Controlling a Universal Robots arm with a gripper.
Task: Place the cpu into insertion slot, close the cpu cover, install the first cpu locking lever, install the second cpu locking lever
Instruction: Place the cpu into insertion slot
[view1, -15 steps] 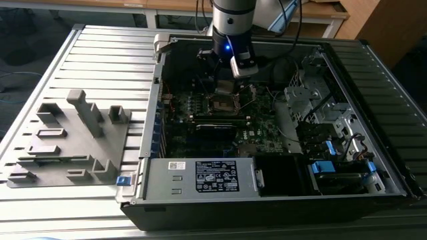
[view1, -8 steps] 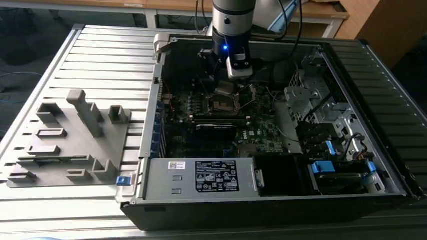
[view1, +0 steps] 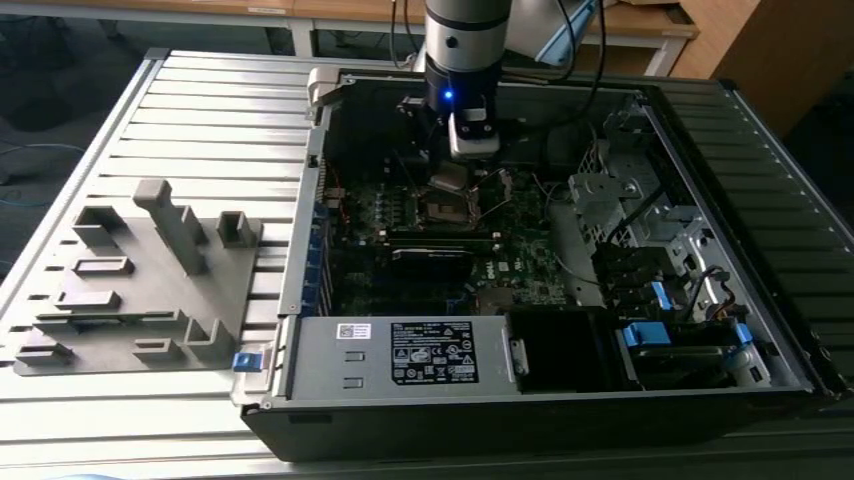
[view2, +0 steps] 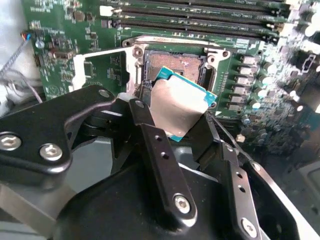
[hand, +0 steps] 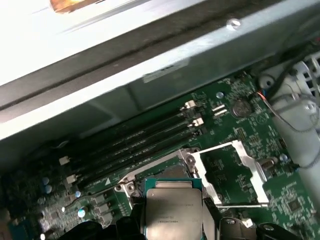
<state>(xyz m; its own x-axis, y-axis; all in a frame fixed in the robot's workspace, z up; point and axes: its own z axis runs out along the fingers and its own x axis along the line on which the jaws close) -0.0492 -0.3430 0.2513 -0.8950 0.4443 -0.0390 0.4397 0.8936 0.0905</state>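
Second wrist view: claw grips the cpu over the open insertion slot.

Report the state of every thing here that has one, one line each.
gripper: shut on the chip
chip: held tilted by the socket, not seated
socket: uncovered, empty
socket cover: swung open, off the socket
computer case: side open, board exposed

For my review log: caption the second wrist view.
The gripper holds the cpu tilted above the open insertion slot, cpu cover swung aside.
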